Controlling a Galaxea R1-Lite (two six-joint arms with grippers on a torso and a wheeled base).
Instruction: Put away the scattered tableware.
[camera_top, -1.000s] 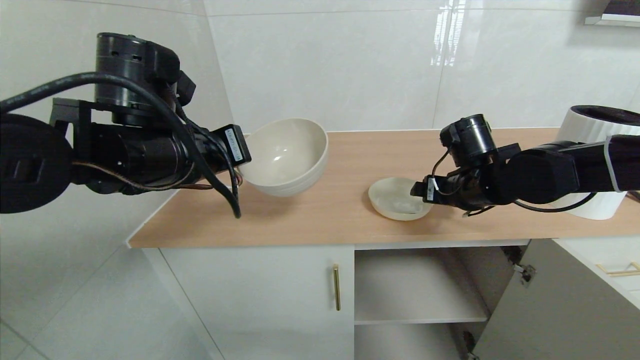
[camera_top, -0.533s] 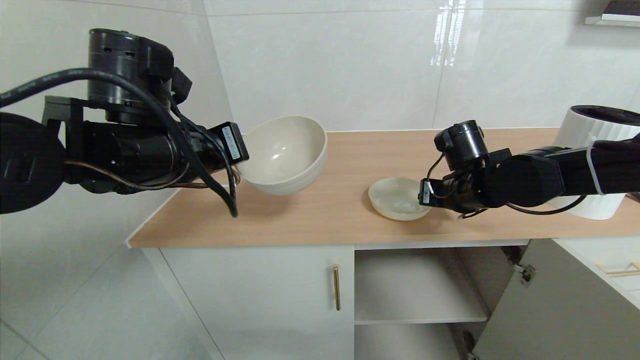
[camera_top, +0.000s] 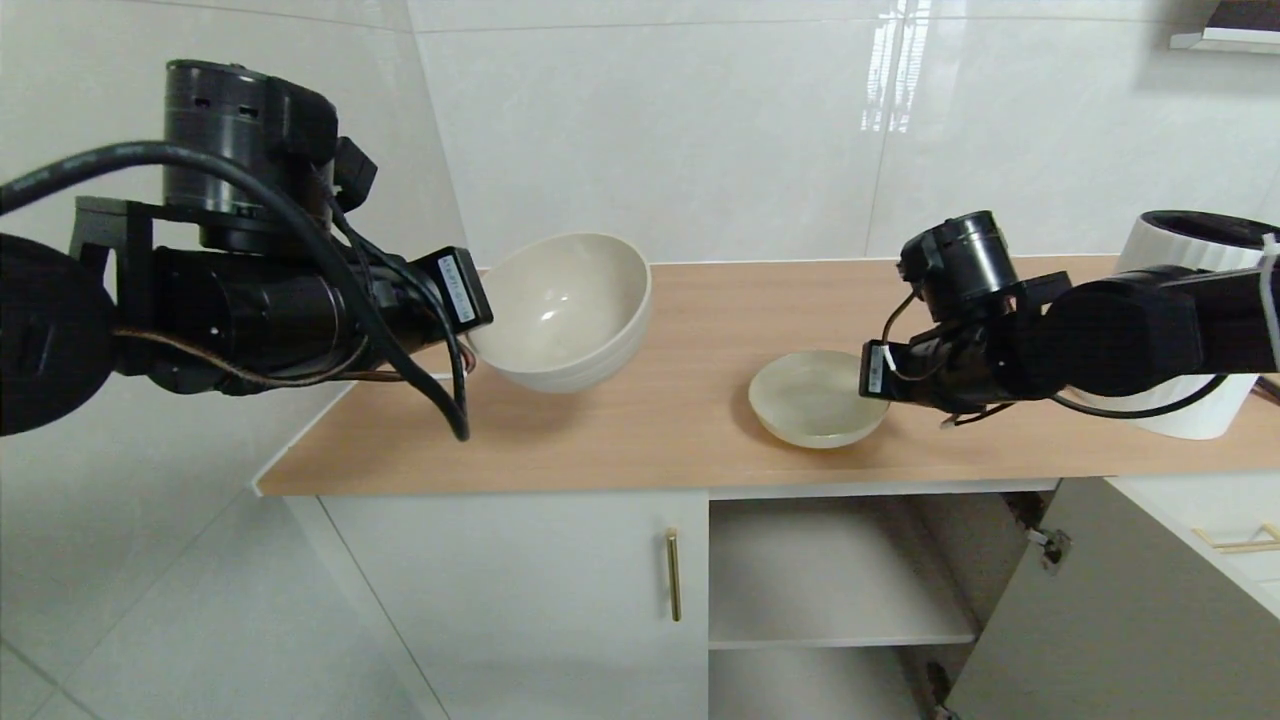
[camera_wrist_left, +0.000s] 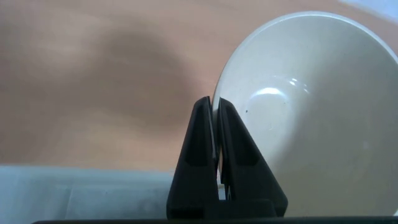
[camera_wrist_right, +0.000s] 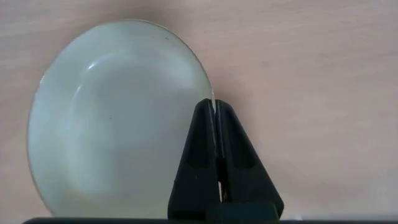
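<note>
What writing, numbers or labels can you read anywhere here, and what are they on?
Left label, on the left pincer: too small to read.
Right label, on the right pincer: too small to read.
On the bowl and dish: no text.

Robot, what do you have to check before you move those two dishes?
1. Is the left hand shut on the big bowl rim: ok.
2. Is the big bowl up off the counter: ok.
3. Is the right hand shut on the small dish rim: ok.
4. Is the small dish clear of the counter: cannot tell.
5. Is the cupboard door open: ok.
</note>
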